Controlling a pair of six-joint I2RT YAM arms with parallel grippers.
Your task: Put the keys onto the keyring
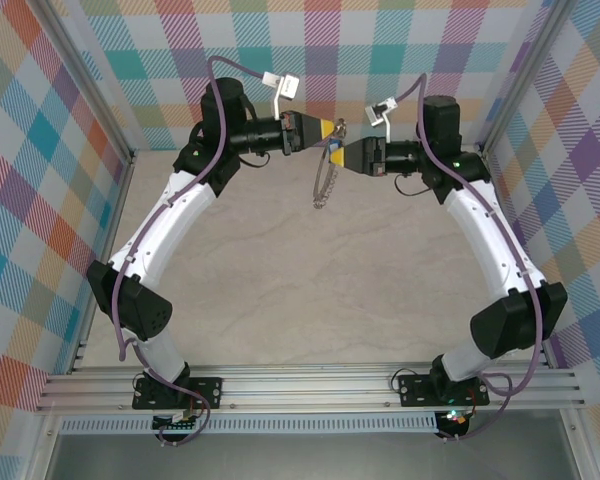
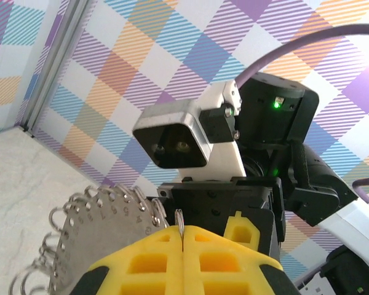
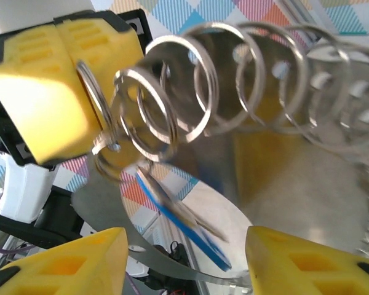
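The left gripper (image 2: 182, 238) clamps the loop-fringed grey metal keyring (image 3: 194, 101); the blue-tagged silvery key (image 3: 183, 222) lies between the parted fingers (image 3: 74, 261) of the right gripper (image 3: 187, 249).

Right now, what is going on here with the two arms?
Both arms meet in the air above the table. The left gripper is shut on one small loop of the keyring, which hangs below it. The right gripper is open, with the blue-tagged key between its fingers. The key is blurred; I cannot tell whether it is threaded yet.
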